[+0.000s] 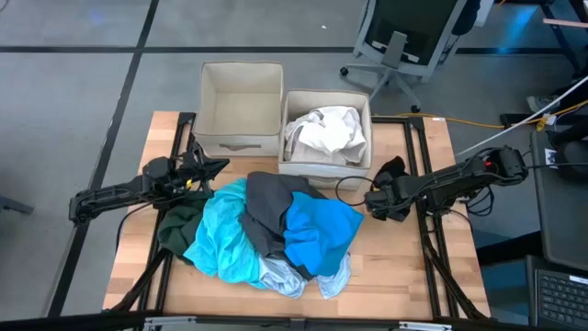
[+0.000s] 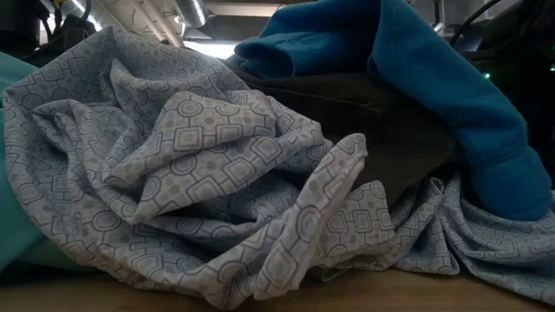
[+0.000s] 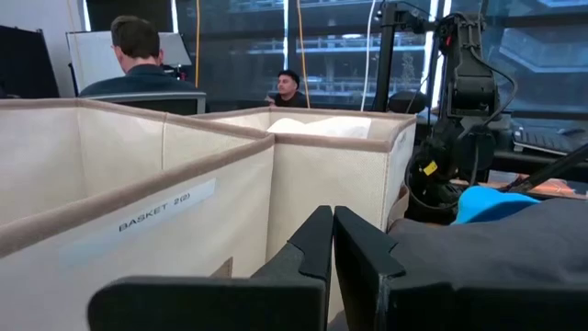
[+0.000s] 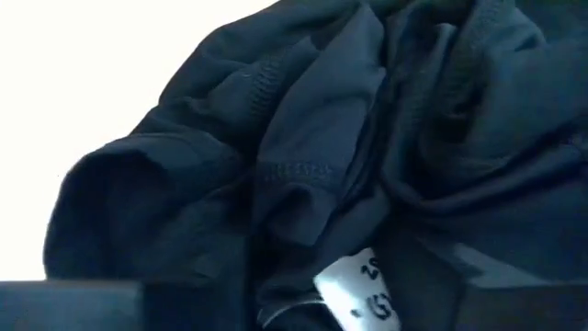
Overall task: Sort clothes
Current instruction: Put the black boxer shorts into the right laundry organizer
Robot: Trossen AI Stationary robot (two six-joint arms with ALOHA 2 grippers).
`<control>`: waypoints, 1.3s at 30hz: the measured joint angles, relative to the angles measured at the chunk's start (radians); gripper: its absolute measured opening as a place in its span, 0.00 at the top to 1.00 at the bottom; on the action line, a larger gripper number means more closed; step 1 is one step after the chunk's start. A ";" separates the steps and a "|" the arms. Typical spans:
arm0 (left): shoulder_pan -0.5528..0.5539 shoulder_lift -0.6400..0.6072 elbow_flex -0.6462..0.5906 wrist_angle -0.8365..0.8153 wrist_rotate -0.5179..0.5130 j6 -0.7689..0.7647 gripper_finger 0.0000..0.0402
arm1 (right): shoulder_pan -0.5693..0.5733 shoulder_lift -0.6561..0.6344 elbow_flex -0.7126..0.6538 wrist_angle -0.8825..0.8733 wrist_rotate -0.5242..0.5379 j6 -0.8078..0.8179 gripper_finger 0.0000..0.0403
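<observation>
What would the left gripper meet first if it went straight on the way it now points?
Probably the right-hand beige box: in the left wrist view the shut left gripper aims at its near wall, beside the edge it shares with the empty box. Depth is unclear.

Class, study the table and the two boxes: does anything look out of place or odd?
One thing: a black garment lies apart from the main pile, by the right claw near the right box. The left box looks empty.

Clothes pile (image 1: 271, 234) lies before two boxes (image 1: 241, 108) on table (image 1: 404, 276).
</observation>
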 joint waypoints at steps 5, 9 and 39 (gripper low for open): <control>0.000 0.000 0.000 -0.002 0.000 0.000 0.99 | -0.001 0.002 -0.004 -0.004 -0.008 -0.053 0.79; 0.000 0.000 0.000 -0.002 0.000 0.000 0.99 | -0.001 0.002 -0.001 -0.008 -0.019 -0.080 0.95; 0.000 0.000 0.000 0.001 0.000 0.000 0.99 | 0.230 0.005 0.540 -0.440 -0.219 -0.090 0.95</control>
